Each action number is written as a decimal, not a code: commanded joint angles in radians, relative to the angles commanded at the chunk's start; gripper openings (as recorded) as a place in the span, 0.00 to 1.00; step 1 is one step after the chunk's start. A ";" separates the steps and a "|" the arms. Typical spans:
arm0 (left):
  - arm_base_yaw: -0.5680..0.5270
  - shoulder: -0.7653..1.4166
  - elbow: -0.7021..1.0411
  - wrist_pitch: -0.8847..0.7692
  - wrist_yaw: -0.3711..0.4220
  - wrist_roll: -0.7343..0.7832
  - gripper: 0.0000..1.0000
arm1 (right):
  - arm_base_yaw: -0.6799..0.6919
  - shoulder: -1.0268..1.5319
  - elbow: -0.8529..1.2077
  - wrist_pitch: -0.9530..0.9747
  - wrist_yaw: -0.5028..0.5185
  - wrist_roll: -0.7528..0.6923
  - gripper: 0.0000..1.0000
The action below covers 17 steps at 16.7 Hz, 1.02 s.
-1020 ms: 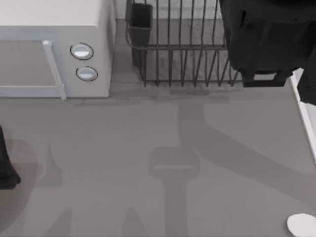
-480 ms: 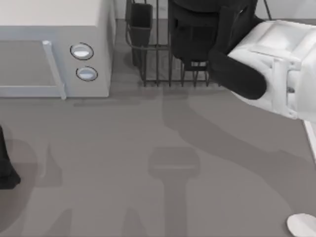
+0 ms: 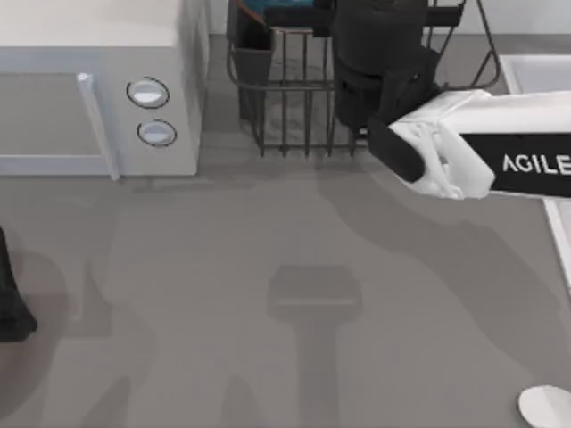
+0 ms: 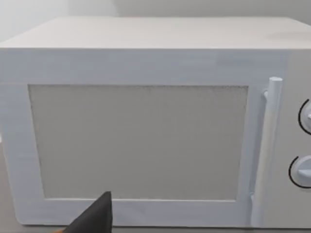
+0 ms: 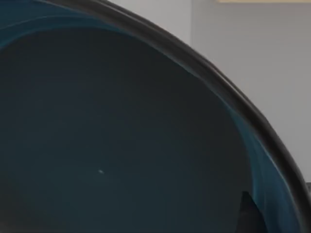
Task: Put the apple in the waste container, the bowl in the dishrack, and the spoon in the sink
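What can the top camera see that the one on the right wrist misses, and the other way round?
Top view: the white microwave, the dishrack with the right arm reaching over it, the sink rim, the spoon at the table's right, the parked left arm at the left edge. Right wrist view: the bowl and its blue inside up close, against a pale wall. Both: the bowl, a sliver from above.
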<state>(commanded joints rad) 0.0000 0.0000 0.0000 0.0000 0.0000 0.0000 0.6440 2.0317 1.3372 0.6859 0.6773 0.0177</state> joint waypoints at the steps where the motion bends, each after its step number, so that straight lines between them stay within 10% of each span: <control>1: 0.000 0.000 0.000 0.000 0.000 0.000 1.00 | -0.010 0.011 -0.004 0.012 -0.010 0.000 0.00; 5: 0.000 0.000 0.000 0.000 0.000 0.000 1.00 | -0.012 0.013 -0.004 0.015 -0.012 0.000 0.00; 17: 0.000 0.000 0.000 0.000 0.000 0.000 1.00 | -0.012 0.013 -0.004 0.015 -0.012 0.000 0.90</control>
<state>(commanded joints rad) 0.0000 0.0000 0.0000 0.0000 0.0000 0.0000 0.6320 2.0445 1.3330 0.7008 0.6652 0.0178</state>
